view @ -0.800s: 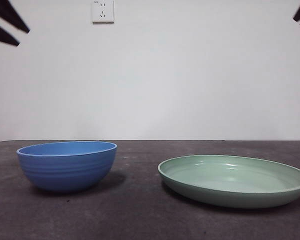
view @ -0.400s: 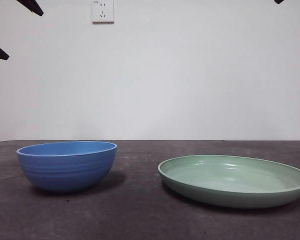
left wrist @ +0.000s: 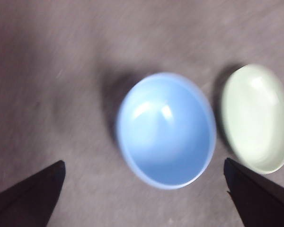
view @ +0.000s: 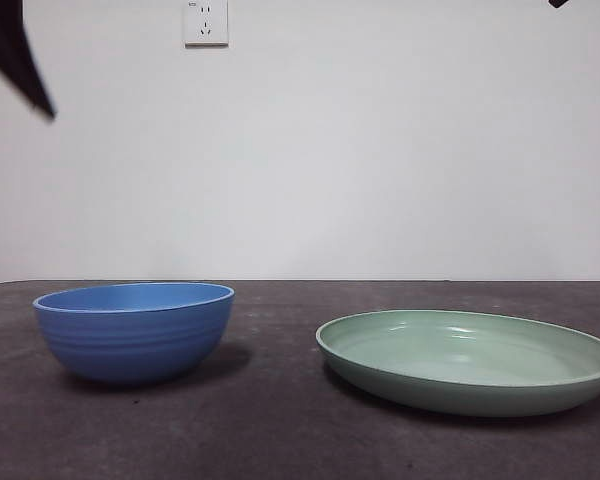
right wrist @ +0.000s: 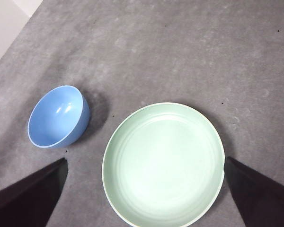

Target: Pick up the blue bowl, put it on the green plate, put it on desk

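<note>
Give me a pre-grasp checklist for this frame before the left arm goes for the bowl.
1. Blue bowl upright on the desk, nothing inside: ok.
2. Green plate bare inside, ready to receive it: ok.
3. Bowl and plate apart, not touching: ok.
4. Left tool open, above the bowl: ok.
5. Right tool open, holding nothing, above the plate: ok.
6. Left tool centred on the rim: cannot tell, picture blurred.

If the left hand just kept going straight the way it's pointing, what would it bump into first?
Most likely the blue bowl: it lies between the left hand's wide-open jaws, directly ahead in its wrist view. The green plate sits off to one side. Depth is hard to judge.
</note>
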`<state>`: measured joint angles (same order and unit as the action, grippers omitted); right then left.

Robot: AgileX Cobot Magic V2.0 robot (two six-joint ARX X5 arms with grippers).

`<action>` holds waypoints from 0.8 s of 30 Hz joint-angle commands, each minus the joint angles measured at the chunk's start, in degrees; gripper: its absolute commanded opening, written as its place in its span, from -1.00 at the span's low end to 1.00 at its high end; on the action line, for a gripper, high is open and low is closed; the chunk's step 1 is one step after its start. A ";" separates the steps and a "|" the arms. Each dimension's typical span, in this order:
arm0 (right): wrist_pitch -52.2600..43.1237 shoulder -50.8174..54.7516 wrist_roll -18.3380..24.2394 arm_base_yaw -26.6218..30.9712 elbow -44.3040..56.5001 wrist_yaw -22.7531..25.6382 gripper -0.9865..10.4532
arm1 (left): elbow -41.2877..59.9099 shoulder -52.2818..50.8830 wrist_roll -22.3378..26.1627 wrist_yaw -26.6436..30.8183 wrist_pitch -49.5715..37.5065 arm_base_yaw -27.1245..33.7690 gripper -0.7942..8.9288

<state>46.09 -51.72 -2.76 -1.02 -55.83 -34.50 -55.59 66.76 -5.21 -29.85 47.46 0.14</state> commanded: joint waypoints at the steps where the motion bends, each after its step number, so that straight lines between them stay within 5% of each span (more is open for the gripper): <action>1: -0.15 -0.24 0.44 0.02 -1.05 -0.07 0.19 | -1.20 3.43 0.94 0.37 0.11 -0.22 0.57; 19: 0.76 -0.24 0.35 0.02 -1.05 -0.09 0.19 | -1.25 24.39 -0.90 6.49 -10.16 -9.44 0.36; 24: 1.18 -0.24 0.17 0.02 -1.05 -0.13 0.19 | -1.25 26.88 -1.86 7.87 -10.54 -9.64 -0.02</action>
<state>47.37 -51.72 -2.76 -1.02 -55.83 -34.50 -55.66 92.60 -6.46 -22.35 37.30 -9.30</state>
